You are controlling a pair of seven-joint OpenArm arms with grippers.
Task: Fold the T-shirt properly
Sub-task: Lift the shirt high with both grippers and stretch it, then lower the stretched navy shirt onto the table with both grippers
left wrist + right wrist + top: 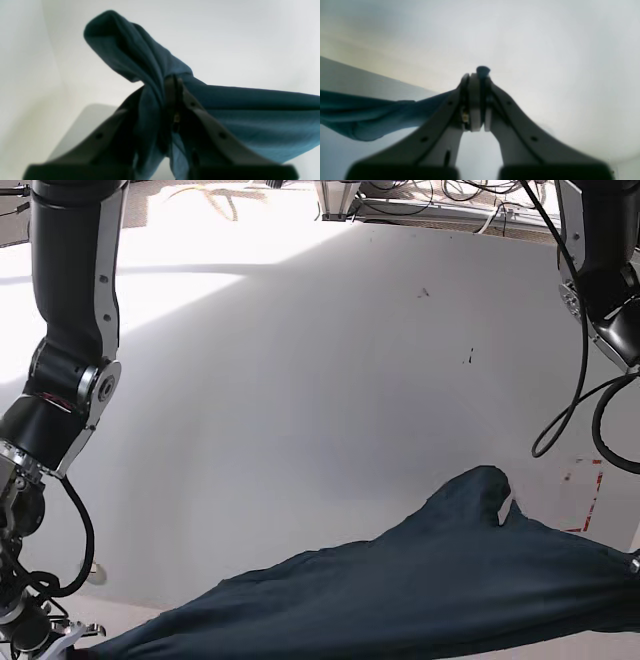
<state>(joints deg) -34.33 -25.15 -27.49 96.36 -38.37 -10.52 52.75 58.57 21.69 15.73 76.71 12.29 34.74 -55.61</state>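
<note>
— Two grips, one on each end of the T-shirt [400,600]: we hold it as a long navy band stretched high over the white table [300,380], so it hangs off the surface and can be laid flat.

— And the jaws?

— Our left gripper [173,82] has its jaws closed on a bunched fold, a twisted flap of cloth rising past the tips. Our right gripper [477,77] pinches only a small nub of fabric; the rest of the T-shirt trails off to one side.

— The arms?

— Both hold the T-shirt up high, one at each end, wrists angled so the fingers point outward, which we judge keeps the cloth taut.
</note>
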